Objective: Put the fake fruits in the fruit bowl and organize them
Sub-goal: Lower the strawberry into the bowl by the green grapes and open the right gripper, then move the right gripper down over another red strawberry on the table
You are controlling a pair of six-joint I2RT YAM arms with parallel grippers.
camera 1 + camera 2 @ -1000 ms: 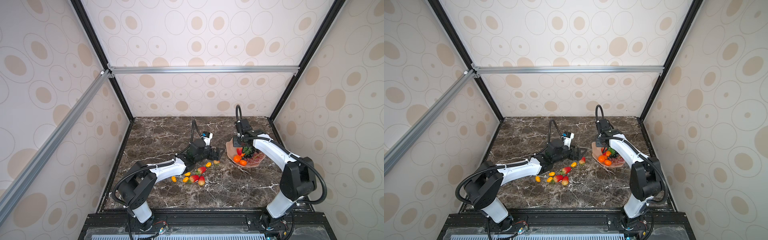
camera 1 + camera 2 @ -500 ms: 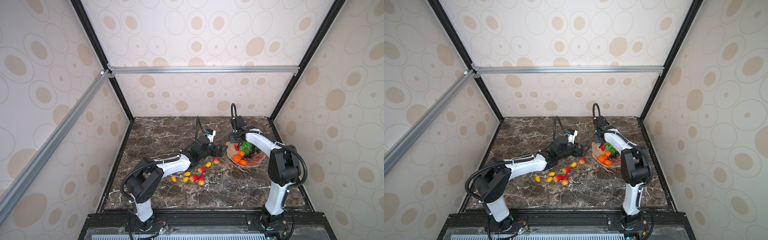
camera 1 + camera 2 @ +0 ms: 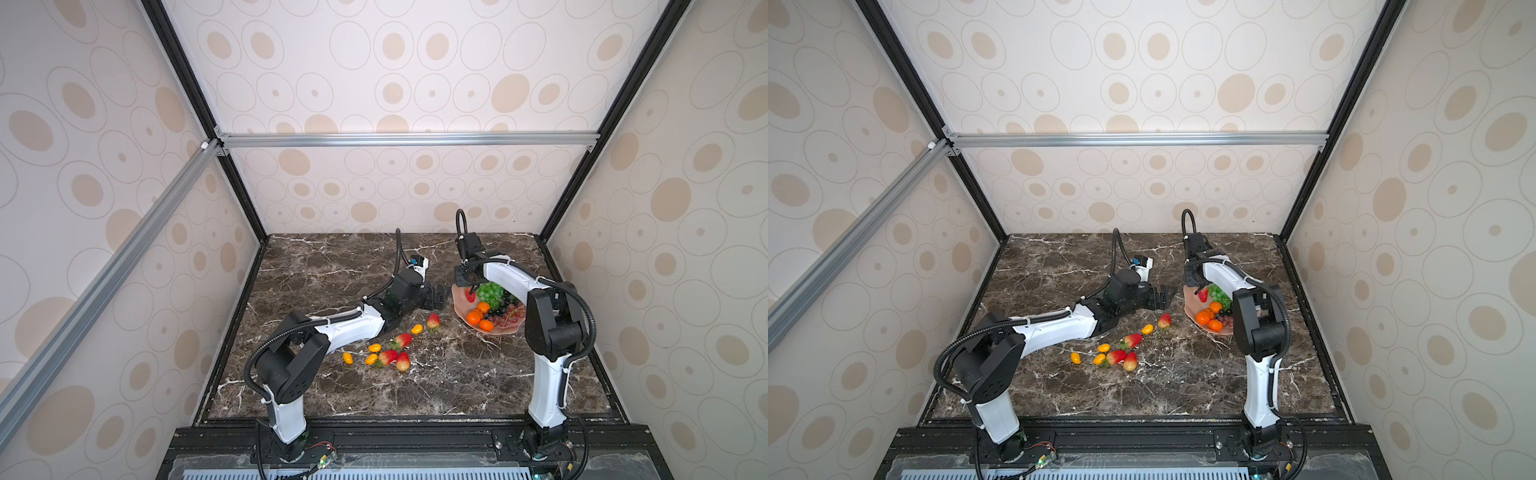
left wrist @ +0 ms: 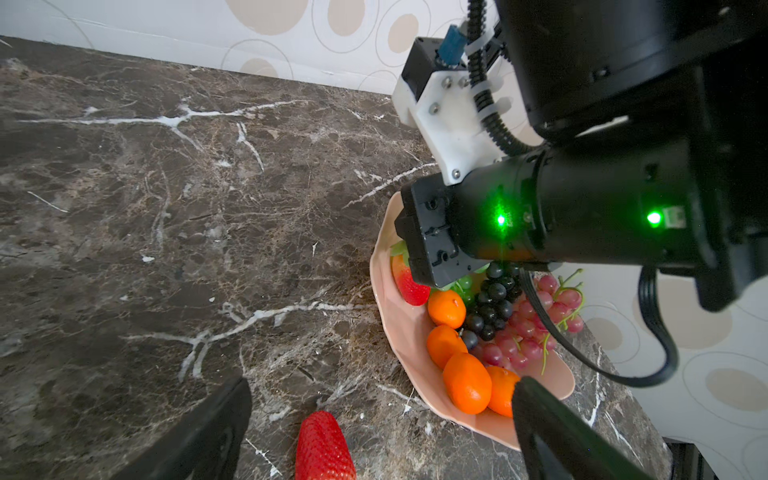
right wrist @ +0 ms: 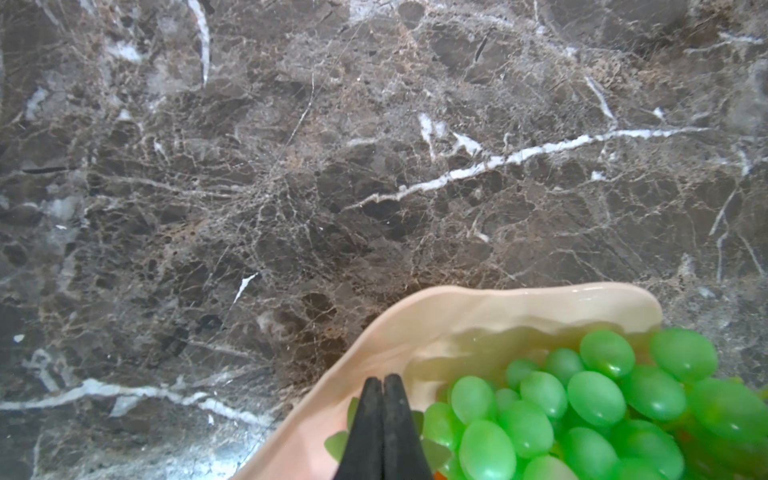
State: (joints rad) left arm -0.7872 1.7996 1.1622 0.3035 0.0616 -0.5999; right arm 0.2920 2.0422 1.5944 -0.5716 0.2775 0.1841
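Fruit bowl part-filled near the worktop's right edge.
Right end effector pinched together inside it beside green grapes; left end effector spread apart just outside, strawberries loose mid-worktop.

Text check, all four views: no legible writing, brand, number or sign found. One small pale tag sits beside a green light on black arm housing (too blurred to read).
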